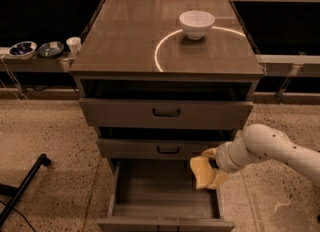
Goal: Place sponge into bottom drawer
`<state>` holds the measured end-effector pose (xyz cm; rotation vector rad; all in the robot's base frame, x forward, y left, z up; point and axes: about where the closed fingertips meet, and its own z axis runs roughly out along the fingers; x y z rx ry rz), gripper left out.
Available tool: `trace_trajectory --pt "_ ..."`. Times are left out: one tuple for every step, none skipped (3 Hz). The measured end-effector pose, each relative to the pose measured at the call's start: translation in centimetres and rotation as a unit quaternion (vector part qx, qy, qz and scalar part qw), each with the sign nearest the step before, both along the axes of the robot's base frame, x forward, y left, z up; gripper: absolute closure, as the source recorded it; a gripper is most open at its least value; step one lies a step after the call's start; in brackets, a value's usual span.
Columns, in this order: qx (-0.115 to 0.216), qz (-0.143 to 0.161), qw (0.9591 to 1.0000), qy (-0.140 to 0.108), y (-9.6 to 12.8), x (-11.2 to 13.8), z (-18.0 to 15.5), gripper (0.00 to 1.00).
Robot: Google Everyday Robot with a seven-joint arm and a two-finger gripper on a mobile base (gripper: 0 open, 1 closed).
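Observation:
The pale yellow sponge (200, 170) is held in my gripper (210, 168) at the right side of the open bottom drawer (165, 196), just over its right wall and below the middle drawer's front. My white arm reaches in from the right. The gripper's yellowish fingers (218, 179) are closed around the sponge. The drawer's plain wooden inside shows nothing else in it.
A white bowl (197, 23) sits on the cabinet top (125, 41) beside a bright ring of light. The top drawer (166, 112) and middle drawer (168, 149) are pulled slightly out. Bowls and a cup (73, 45) sit on a low shelf at left. A black leg (22, 188) lies on the floor at left.

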<state>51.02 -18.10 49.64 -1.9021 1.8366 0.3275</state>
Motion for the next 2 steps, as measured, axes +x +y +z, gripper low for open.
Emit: trace_trajectory --pt "0.002 0.001 1.0 0.001 -0.2 -0.3 -0.5 1.0" --pt "0.042 0.008 0.9987 0.028 0.4 -0.4 -4.8 1.0"
